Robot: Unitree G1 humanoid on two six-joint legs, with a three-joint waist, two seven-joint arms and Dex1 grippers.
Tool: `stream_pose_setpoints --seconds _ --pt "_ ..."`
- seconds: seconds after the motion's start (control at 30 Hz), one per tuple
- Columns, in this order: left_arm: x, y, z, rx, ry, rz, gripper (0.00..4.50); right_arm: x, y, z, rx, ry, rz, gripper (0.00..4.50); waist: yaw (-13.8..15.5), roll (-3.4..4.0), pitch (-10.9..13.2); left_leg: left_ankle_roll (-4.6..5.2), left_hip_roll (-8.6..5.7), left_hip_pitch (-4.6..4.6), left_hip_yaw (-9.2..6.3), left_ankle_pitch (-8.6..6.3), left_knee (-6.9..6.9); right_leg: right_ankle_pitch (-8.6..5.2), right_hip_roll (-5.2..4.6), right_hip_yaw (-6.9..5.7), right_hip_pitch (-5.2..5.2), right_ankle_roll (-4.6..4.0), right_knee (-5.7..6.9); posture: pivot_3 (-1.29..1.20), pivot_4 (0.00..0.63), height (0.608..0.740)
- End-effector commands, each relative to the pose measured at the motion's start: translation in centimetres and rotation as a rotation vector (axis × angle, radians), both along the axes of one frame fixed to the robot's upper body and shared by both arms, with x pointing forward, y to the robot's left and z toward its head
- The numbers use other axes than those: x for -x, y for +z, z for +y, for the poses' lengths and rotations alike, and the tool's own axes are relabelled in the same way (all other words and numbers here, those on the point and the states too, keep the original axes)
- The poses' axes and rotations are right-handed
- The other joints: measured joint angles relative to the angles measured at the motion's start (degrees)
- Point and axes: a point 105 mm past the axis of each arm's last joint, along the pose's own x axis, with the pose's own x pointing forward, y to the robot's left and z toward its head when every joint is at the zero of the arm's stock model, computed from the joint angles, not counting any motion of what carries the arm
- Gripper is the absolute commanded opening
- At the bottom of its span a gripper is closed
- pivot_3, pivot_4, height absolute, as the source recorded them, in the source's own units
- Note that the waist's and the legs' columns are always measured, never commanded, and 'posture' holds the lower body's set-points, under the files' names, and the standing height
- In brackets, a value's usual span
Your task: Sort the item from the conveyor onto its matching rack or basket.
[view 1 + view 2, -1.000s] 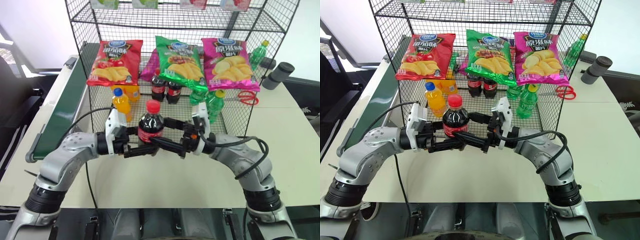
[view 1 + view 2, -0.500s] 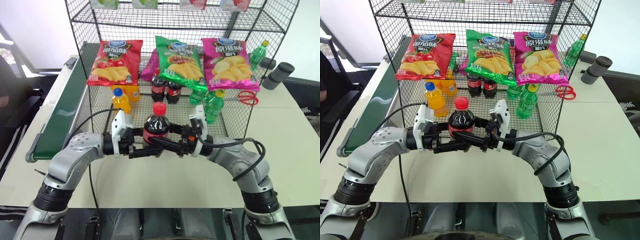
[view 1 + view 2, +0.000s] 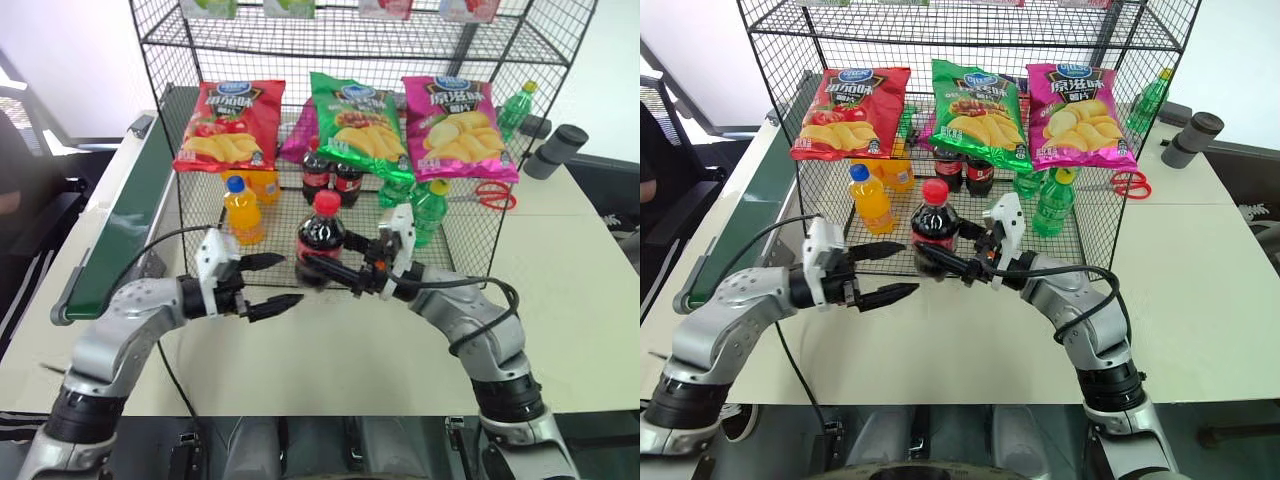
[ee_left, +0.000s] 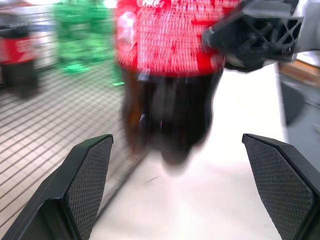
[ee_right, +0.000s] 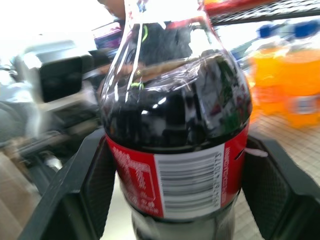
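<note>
One cola bottle (image 3: 322,238) stands upright between the right gripper's (image 3: 325,270) two black fingers, which clamp its red-labelled body from both sides; in the right wrist view a finger pad (image 5: 98,176) presses each flank of the label. The bottle hangs just above the front edge of the rack's (image 3: 470,235) grid floor. The left gripper (image 3: 272,283) sits just beside the bottle, apart from it, fingers spread wide with nothing between them; in its wrist view the bottle shows ahead of the two pads (image 4: 90,172), beyond their tips.

Past the right fingers, on the rack floor, stand two more cola bottles (image 3: 330,177), an orange bottle (image 3: 243,212) and green bottles (image 3: 428,208). Three crisp bags (image 3: 356,122) hang at the shelf above them, red, green and pink.

Rack and arms are over a pale table (image 3: 560,290). On the left gripper's side the dark green conveyor (image 3: 120,235) runs along the table edge. Beyond the rack, on the right gripper's side, lie red scissors (image 3: 490,195) and a grey cylinder (image 3: 556,150). White wall shows behind the rack.
</note>
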Motion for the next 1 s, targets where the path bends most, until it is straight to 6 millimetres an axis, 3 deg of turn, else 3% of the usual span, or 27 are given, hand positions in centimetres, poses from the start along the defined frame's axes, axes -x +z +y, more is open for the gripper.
stream_pose_setpoints --seconds 0.03,0.3,0.53,1.0 --pt "-0.5 0.9 2.1 -0.001 0.124 -0.088 4.41 -1.4 1.8 -0.4 -0.006 -0.108 -0.167 2.97 0.0 0.0 0.0 0.0 0.0 0.0 0.0 0.0 0.0 0.0 0.0 0.0 0.0 0.0 0.0 0.0 0.15 0.74" --pt "-0.8 1.7 4.1 0.049 0.306 -0.195 4.41 -5.7 -1.3 0.0 0.006 -0.352 -0.223 2.97 -0.2 0.01 0.0 -0.01 0.0 0.01 0.03 0.0 0.0 0.0 -0.03 0.02 -0.02 0.0 0.03 0.0 0.15 0.74" --pt "-0.5 1.3 4.2 0.06 0.335 -0.216 4.41 -8.7 -3.2 -0.1 0.012 -0.524 -0.209 2.97 -0.4 0.02 0.0 -0.03 0.0 0.02 0.07 0.01 -0.01 0.0 -0.09 0.03 -0.04 0.0 0.08 0.0 0.15 0.74" --pt "-0.6 1.5 3.3 0.077 0.312 -0.222 4.41 -10.8 -4.8 0.4 -0.001 -0.577 -0.148 2.97 -1.7 0.04 0.0 -0.06 -0.01 0.03 0.07 0.02 -0.02 0.0 -0.17 0.02 -0.05 0.0 0.17 0.0 0.15 0.74"
